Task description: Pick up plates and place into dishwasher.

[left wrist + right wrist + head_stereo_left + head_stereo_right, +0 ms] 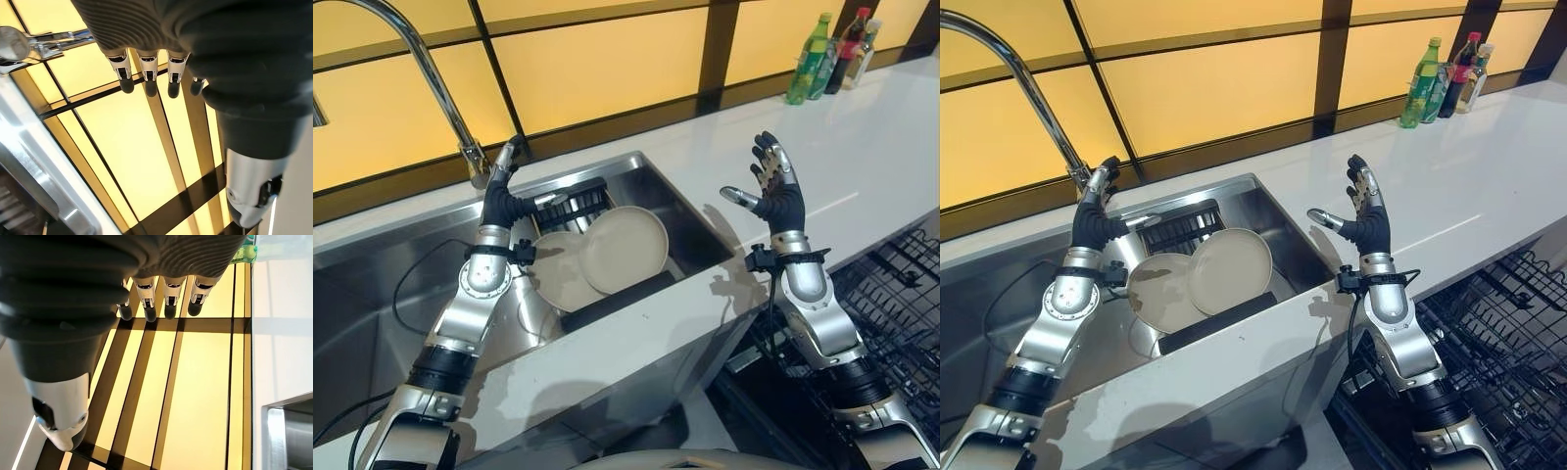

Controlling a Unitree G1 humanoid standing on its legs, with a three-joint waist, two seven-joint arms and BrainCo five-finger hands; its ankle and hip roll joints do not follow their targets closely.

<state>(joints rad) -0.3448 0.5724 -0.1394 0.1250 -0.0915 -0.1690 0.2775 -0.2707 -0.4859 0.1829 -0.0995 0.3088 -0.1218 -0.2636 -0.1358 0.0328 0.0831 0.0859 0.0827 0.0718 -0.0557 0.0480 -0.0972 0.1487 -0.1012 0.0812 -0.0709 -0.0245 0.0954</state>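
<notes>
Two beige plates lean in the steel sink [646, 176]: the upper plate [626, 249] overlaps the lower plate [558, 274], both propped on a black rack. My left hand [501, 201] is raised over the sink's left part beside the plates, fingers pointing forward and up and holding nothing. My right hand [777, 191] is lifted above the white counter to the right of the sink, fingers spread and empty. In the wrist views the left hand's fingers [146, 73] and the right hand's fingers [166, 298] point straight toward the yellow wall panels.
A curved chrome faucet [421, 59] rises behind the sink at the left. Bottles [827, 54] stand at the counter's far right corner. The open dishwasher's black wire rack [901, 294] lies at the lower right, below the white counter [862, 157].
</notes>
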